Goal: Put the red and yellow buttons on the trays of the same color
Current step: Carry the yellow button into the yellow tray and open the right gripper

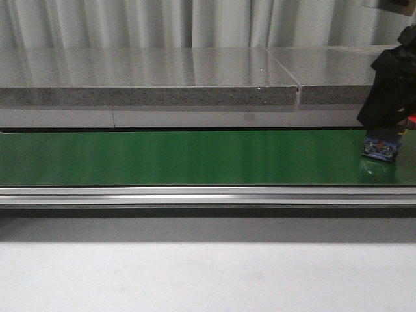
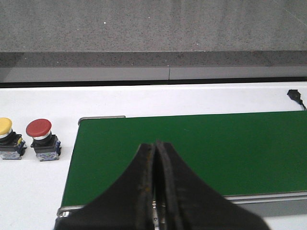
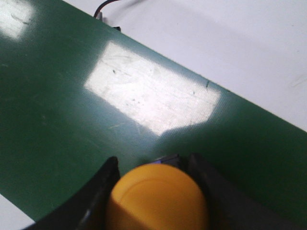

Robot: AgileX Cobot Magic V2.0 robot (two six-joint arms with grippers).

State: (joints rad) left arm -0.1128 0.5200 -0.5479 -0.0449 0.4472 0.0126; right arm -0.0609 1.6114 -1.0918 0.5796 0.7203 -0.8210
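Right gripper (image 3: 156, 191) clamped on a yellow button (image 3: 157, 199), fingers pressed against either side of its cap. Front view: that button's blue base (image 1: 380, 150) sits at the far right end of the green belt (image 1: 182, 157), under the black arm. Left gripper (image 2: 156, 179) pressed together, holding nothing, hovering over the belt's left end. On the white table (image 2: 38, 191) left of the belt: a red button (image 2: 42, 140) and, just beside it further left, a second yellow button (image 2: 7, 139), both upright.
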